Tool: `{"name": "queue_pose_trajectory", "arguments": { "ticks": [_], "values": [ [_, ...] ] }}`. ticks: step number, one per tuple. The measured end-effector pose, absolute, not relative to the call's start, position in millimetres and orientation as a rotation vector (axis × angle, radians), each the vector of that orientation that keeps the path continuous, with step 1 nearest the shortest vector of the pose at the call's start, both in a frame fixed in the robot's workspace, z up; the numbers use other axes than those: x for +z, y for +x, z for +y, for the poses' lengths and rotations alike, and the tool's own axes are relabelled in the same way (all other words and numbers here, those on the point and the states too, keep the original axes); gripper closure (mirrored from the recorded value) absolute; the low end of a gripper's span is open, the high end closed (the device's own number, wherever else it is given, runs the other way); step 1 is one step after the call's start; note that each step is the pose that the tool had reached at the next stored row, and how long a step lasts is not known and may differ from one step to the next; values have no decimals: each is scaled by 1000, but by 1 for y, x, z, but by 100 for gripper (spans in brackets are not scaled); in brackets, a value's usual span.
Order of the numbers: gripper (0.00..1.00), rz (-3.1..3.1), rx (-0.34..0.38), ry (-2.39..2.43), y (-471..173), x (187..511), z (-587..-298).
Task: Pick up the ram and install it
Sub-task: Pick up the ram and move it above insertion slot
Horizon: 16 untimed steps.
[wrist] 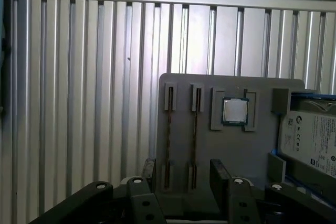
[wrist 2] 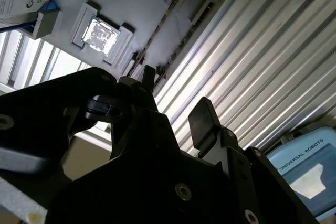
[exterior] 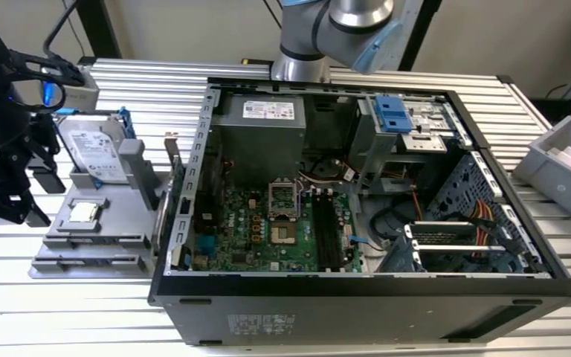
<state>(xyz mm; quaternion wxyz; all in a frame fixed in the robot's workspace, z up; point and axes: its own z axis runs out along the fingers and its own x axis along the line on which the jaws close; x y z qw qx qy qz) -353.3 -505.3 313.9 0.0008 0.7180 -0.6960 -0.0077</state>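
We are at pick-up: nine o'clock of the case (exterior: pixel 365 301), our released gripper (wrist: pixel 184 170) hovers above the ram (wrist: pixel 169 124), seemingly edge-on, needing centring.

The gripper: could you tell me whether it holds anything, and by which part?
Nothing is held: the gripper has its fingers apart near the grey tray, whose slots hold the ram sticks.

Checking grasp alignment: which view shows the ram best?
First wrist view: two ram sticks sit edge-on in the grey holder, lengthwise in frame. Second wrist view catches them obliquely, past the gripper. Exterior view: holder visible, sticks indistinguishable.
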Motion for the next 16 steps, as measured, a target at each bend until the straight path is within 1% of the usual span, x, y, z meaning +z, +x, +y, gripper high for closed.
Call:
{"name": "queue_pose_trajectory", "arguments": {
  "ticks": [16],
  "values": [
    [0,-2186,-24,2255,-351,306,-505]
  ]
}}
